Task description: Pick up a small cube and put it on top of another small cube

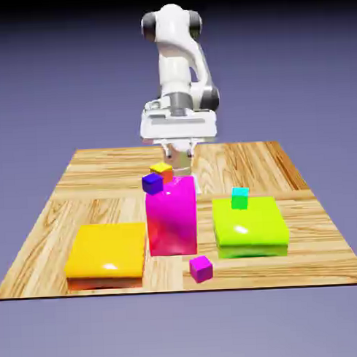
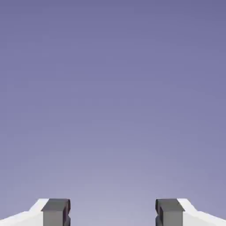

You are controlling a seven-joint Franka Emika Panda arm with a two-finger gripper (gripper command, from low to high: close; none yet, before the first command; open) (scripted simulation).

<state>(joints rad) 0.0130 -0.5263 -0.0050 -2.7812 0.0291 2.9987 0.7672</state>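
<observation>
The small magenta-pink cube (image 1: 201, 268) lies on the table near its front edge, just in front of the tall magenta block (image 1: 171, 216). The small cube with a yellow top and orange sides (image 1: 162, 170) sits on that block's top left corner, beside a dark violet-blue small cube (image 1: 152, 183). My gripper (image 1: 179, 165) hangs at the far side of the table behind these, far from the magenta-pink cube. In the hand view my gripper (image 2: 113, 212) is open with nothing between its fingertips (image 2: 56, 211); only plain backdrop shows there.
A big flat orange-yellow block (image 1: 106, 250) lies at the exterior view's left. A flat lime-green block (image 1: 250, 226) lies at the right, with a small green and cyan cube (image 1: 240, 198) at its far edge. The wooden table (image 1: 316, 241) ends just past the magenta-pink cube.
</observation>
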